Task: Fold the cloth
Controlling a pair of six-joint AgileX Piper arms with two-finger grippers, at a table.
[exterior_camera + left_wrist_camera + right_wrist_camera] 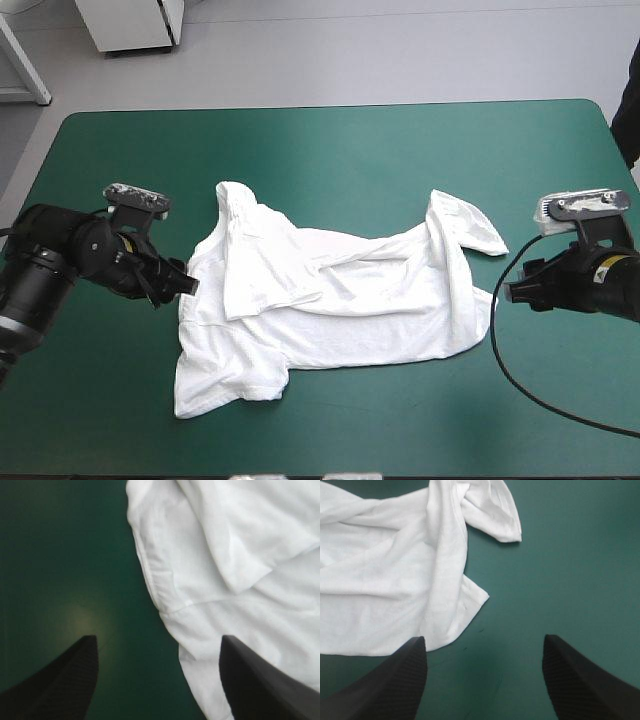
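The white T-shirt lies rumpled in the middle of the teal-green table. The left gripper is wide open at the shirt's left side, and one black finger seems to sit over the cloth. The right gripper is partly open, just beside the shirt's right side, holding nothing.

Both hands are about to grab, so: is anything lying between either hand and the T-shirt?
Nothing visible does. The open left hand straddles the T-shirt at its edge; between the open right hand and the shirt's near edge lies only bare teal-green cover.
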